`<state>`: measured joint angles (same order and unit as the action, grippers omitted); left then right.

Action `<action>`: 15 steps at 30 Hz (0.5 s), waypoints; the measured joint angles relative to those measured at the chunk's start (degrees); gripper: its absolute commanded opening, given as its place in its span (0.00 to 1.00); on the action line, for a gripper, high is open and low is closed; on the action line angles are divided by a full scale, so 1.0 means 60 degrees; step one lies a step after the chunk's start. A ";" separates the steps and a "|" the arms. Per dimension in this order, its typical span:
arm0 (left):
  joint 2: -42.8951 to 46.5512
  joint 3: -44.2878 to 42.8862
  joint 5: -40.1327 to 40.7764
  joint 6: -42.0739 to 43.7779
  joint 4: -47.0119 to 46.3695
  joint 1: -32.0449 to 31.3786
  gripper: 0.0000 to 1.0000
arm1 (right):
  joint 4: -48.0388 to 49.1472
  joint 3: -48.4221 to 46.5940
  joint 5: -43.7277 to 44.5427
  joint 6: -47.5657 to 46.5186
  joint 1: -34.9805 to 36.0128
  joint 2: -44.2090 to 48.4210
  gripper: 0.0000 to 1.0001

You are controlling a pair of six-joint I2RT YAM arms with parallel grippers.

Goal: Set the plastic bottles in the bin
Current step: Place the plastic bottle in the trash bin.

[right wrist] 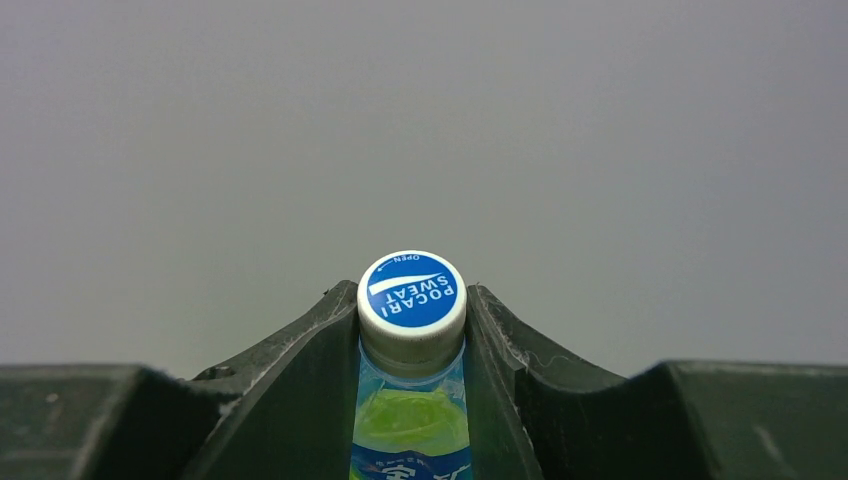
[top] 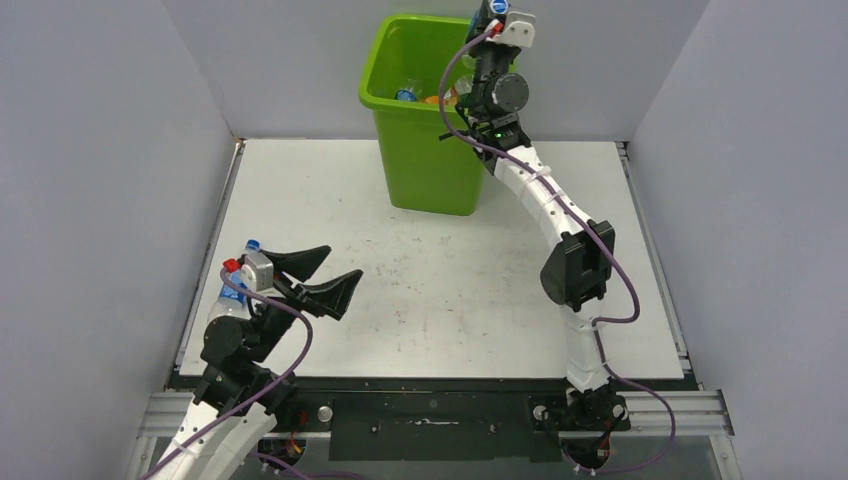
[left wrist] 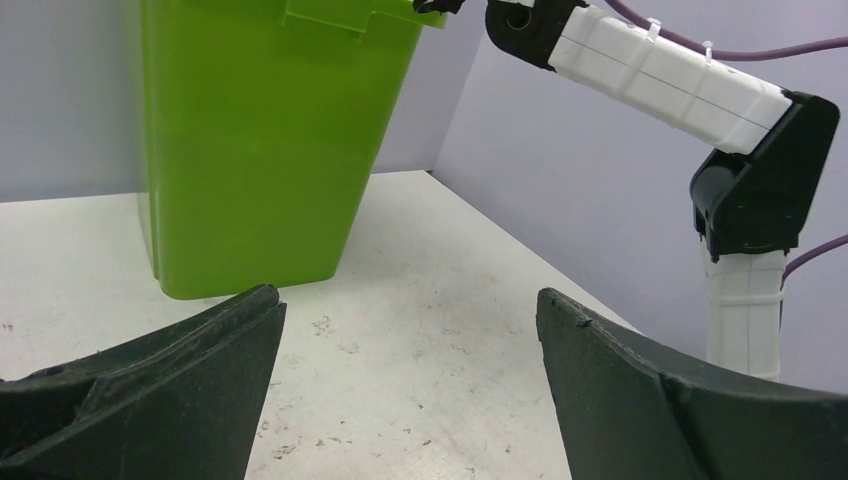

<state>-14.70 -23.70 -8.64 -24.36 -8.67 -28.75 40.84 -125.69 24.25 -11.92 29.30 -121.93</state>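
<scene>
So the counter was a flat, off-white square board, pretty scuffed up, with little dark specks and scratches scattered mostly across the middle and near side. Only two things seemed to sit on it. A tall lime-green plastic bin with a square rolled rim stood upright at the far middle, base flat on the board, close to the back edge. Well apart from it, near the left edge, lay a small clear plastic bottle with a blue cap and blue label, only partly showing.
</scene>
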 measured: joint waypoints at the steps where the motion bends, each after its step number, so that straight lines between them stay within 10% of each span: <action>1: 0.0004 0.0000 0.0000 0.0000 0.0004 0.0000 0.96 | -0.0098 -0.0178 0.0004 0.0244 -0.0175 -0.0160 0.09; 6: 0.0011 0.0000 0.0018 0.0022 0.0084 0.0004 0.96 | -0.0452 -0.0943 0.0062 0.1439 -0.0889 -0.0707 0.76; 15: 0.0004 0.0000 0.0146 0.0142 0.0306 0.0095 0.96 | -0.1053 -0.1555 -0.0554 0.3144 -0.1024 -0.1053 0.98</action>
<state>-14.68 -23.70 -7.77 -23.51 -6.83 -28.18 34.52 -135.02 20.93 6.94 23.16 -128.25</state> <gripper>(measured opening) 0.962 0.943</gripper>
